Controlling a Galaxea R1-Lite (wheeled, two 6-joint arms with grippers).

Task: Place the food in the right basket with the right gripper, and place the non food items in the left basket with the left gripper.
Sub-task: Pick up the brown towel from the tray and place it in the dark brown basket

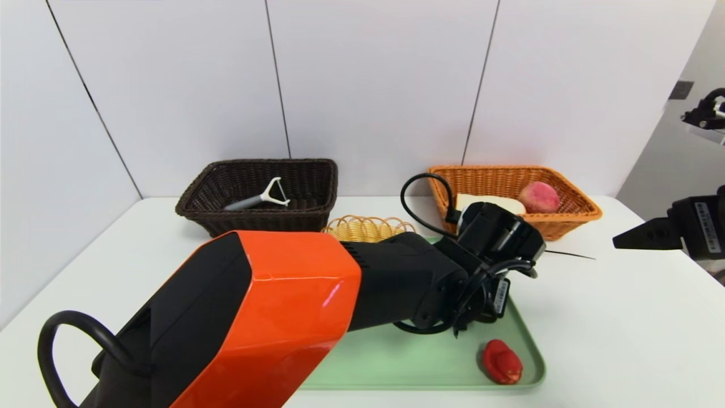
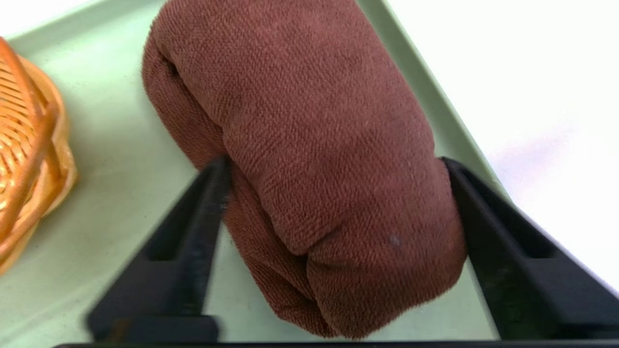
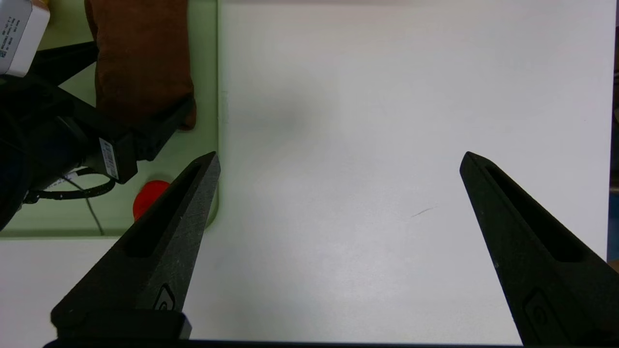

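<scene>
Three items are already sorted, a grey peeler, pale bread and a peach, while the left tool straddles, not yet clamped on, the rolled brown towel on the green tray; right tool open, idle over the counter.

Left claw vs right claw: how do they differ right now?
The left claw is down on the green tray, its fingers straddling the rolled brown towel; the right claw hangs over bare white table. The left has something between its fingers, the right has nothing. Both have black tapered fingers.
</scene>
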